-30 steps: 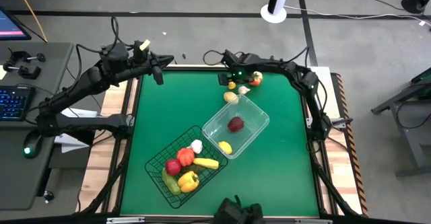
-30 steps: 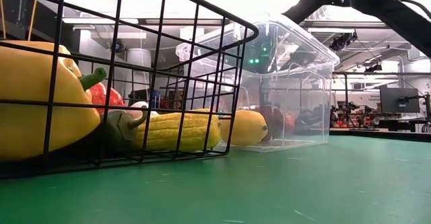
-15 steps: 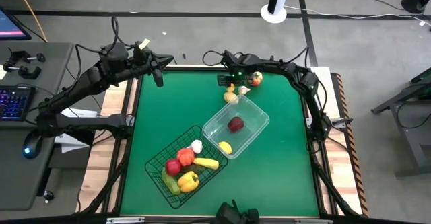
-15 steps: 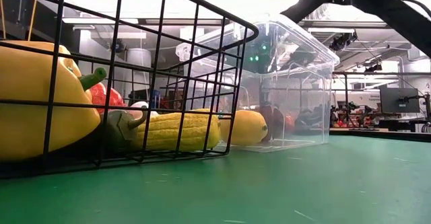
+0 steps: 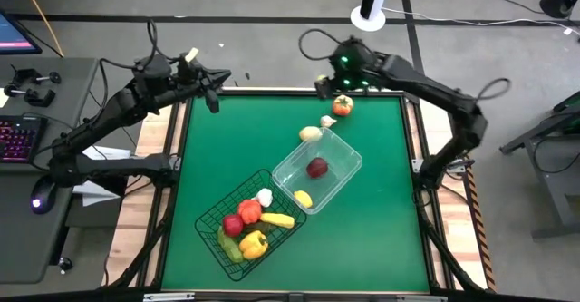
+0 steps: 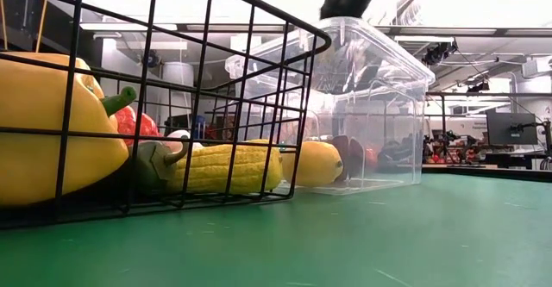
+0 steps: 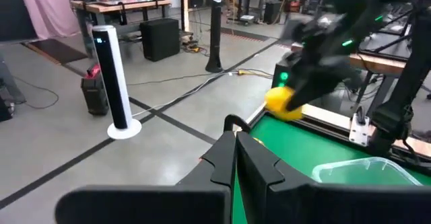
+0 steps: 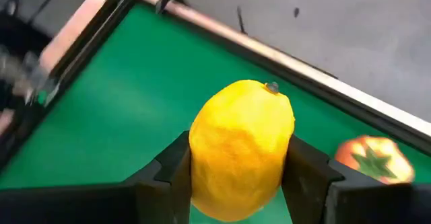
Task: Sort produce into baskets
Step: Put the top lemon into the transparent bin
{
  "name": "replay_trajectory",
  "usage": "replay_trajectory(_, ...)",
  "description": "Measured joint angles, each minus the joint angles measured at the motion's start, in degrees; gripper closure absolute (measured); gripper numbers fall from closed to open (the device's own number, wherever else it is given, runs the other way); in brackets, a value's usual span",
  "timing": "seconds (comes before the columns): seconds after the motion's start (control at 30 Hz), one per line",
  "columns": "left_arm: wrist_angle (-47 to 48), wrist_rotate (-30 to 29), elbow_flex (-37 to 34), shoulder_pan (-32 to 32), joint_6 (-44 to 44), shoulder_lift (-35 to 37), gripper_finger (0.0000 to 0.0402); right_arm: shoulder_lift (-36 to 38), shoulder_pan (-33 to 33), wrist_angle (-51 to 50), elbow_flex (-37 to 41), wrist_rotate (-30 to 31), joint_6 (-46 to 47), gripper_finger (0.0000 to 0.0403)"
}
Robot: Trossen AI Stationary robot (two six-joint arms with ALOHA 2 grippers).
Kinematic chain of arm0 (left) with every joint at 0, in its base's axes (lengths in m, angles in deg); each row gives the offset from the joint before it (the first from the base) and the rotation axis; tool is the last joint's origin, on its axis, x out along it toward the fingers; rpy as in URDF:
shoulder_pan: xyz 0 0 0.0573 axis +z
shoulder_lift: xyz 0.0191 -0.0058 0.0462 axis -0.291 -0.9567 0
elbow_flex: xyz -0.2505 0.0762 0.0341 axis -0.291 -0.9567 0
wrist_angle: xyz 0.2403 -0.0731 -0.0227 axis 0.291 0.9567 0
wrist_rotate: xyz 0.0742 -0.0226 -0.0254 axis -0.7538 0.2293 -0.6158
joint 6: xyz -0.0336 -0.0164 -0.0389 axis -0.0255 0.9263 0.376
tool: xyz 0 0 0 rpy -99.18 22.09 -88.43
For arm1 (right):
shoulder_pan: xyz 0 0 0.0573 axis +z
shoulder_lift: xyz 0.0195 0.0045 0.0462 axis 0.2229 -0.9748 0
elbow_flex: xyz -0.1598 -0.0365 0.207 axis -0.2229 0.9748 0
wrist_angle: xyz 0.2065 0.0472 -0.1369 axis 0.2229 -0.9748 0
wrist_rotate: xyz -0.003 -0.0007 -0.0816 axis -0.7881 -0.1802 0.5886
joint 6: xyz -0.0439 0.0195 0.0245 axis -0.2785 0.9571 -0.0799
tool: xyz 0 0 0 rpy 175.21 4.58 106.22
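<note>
My right gripper [image 5: 323, 86] is raised over the table's far edge, shut on a yellow lemon [image 8: 241, 146]; the left wrist view also shows the lemon [image 7: 283, 101]. On the table below lie an orange tomato [image 5: 343, 105], a small white piece [image 5: 327, 121] and a pale yellow piece [image 5: 310, 133]. The clear plastic basket [image 5: 337, 148] holds a red fruit [image 5: 317, 167] and a yellow one [image 5: 303, 198]. Several vegetables lie in the black wire basket [image 5: 213, 220]. My left gripper [image 5: 213, 102] waits shut at the far left corner. My right gripper pinches the lemon between its two fingers, one finger [image 8: 174, 173] on each opposite side [image 8: 202, 163]. The fingers slant down from the far right. The lemon is lifted clear of the table, its pointed tip [image 8: 272, 87] facing away from the wrist.
The two baskets stand corner to corner across the middle of the green mat [image 5: 381, 229]. In the low view the wire basket [image 6: 285, 71] with a yellow pepper [image 6: 43, 123] and corn [image 6: 224, 166] fills the left. A wooden rim [image 8: 283, 59] borders the far edge.
My right gripper has taken hold of the lemon at the far side of the table and risen quickly with it, moving toward the far edge. The lemon is lifted clear of the mat. The other pieces have stayed where they were.
</note>
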Motion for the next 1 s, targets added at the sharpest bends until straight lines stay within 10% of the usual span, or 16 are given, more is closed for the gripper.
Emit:
replay_trajectory(0.37, -0.5, -0.7, 0.0, 0.0, 10.6, -0.9, 0.0401, 6.7, 15.5, -13.9, 0.1, -0.7, -10.7, 0.0234)
replay_trajectory(1.0, -1.6, 0.4, 0.0, -0.4, 24.2, -3.5, 0.0401, -4.7, 25.7, 0.8, 0.1, -17.5, -23.8, 0.0213)
